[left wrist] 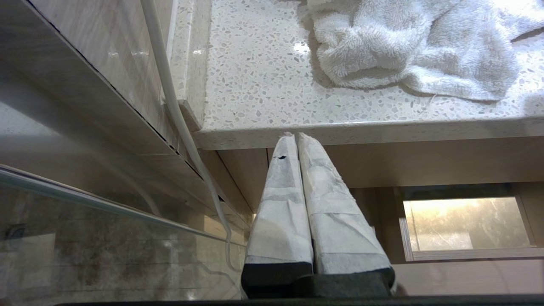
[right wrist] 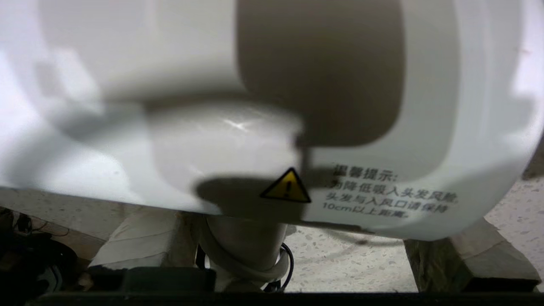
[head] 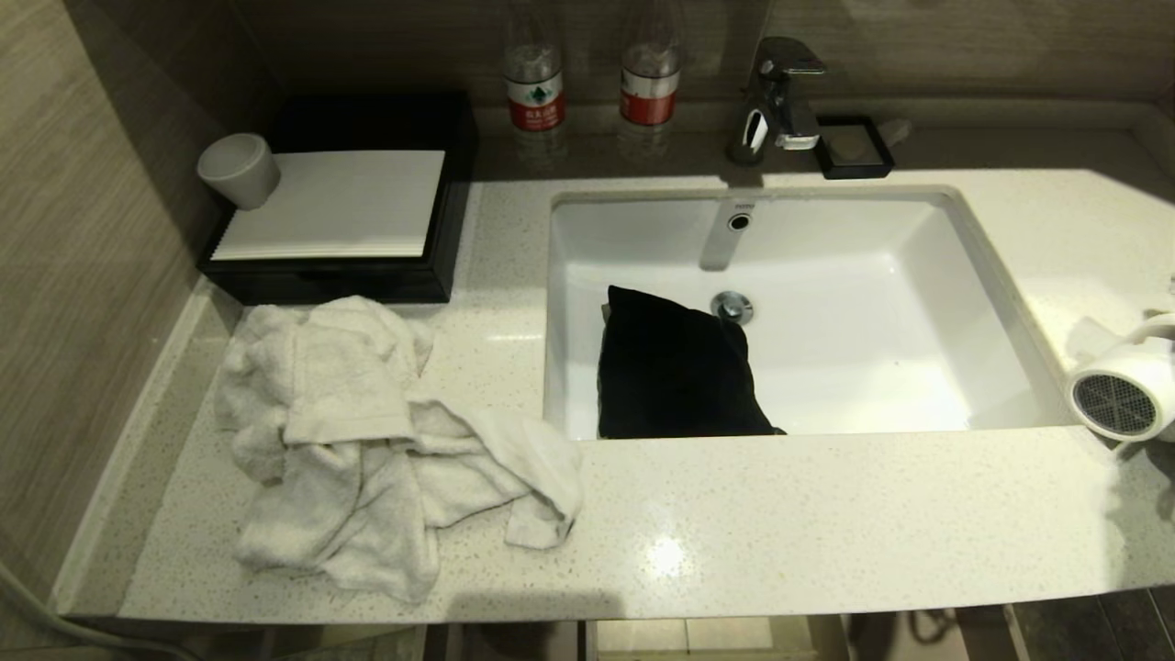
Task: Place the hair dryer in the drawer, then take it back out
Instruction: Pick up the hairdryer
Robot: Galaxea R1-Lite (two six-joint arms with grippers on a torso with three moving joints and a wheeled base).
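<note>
STAGE: late | hair dryer (head: pixel 1124 390) on surface (head: pixel 734 532), far right | right gripper (right wrist: pixel 293 250) fingers spread around it, grip unclear | left gripper (left wrist: pixel 297 140) fingers clenched, empty | drawer unseen

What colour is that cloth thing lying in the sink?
Black. The cloth in the sink shows best in the head view.

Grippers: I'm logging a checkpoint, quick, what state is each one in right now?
Left gripper: closed, empty, below the counter edge.
Right gripper: open wide astride the dryer, not visibly clamping it.
</note>
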